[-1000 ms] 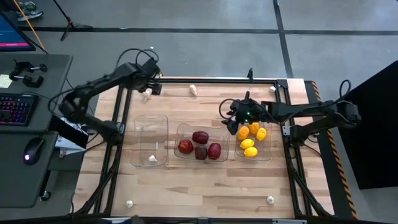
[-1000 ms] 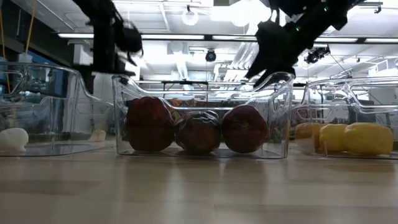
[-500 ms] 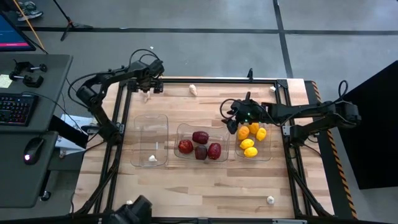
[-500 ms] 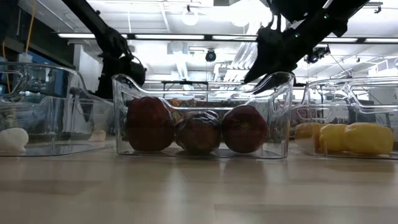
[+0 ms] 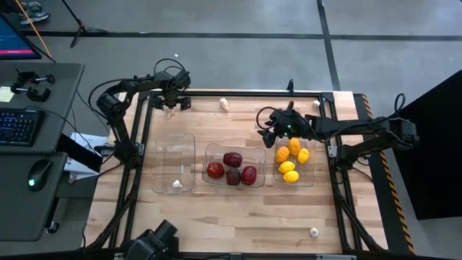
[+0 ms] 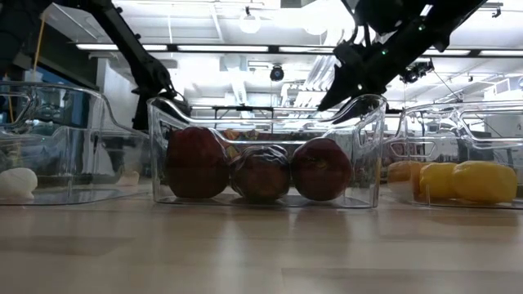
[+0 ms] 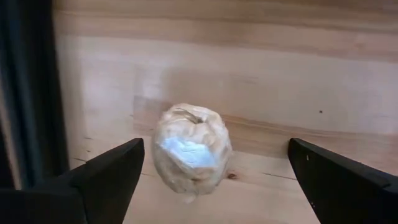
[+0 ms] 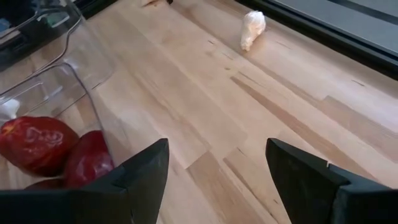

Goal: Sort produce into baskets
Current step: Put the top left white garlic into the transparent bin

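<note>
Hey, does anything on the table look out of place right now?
Yes: several garlic bulbs lie loose on the table, unsorted. One sits between the open left gripper fingers, another near the far edge, one by the near edge. Only one is in the left basket.

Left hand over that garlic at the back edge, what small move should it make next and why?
Probably lower and close. The left hand is open with the garlic loose on the table between its fingers, so easing down and closing should grip it.
</note>
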`<action>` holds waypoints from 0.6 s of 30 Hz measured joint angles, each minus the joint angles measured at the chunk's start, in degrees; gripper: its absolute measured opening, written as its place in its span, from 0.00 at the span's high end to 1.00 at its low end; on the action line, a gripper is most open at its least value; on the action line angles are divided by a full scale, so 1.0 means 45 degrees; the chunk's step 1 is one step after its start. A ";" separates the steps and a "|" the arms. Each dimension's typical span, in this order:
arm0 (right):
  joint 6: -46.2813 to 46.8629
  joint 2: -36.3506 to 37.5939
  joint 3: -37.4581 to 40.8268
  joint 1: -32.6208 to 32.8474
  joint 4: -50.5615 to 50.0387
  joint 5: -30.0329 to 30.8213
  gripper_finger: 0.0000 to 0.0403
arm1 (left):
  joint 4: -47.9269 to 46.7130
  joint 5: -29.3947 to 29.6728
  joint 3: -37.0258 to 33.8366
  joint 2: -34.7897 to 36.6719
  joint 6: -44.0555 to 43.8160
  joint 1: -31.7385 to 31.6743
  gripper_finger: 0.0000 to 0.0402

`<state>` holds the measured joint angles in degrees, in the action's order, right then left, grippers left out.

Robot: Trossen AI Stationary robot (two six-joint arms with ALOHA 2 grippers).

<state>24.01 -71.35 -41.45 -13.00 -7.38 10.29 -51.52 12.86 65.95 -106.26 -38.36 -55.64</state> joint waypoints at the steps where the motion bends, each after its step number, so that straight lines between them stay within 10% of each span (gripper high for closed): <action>1: 0.0000 0.0000 0.0000 -0.0038 -0.0005 0.0000 0.36 | -0.0002 -0.0083 0.0000 -0.0075 0.0002 0.0000 0.06; 18: -0.0227 -0.0005 0.0000 -0.0114 -0.0015 -0.0011 0.36 | 0.0155 -0.0147 -0.0010 0.1117 0.0673 0.0593 0.63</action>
<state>22.99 -71.37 -41.45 -13.52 -7.44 10.24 -50.82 12.19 65.91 -101.24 -35.33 -52.97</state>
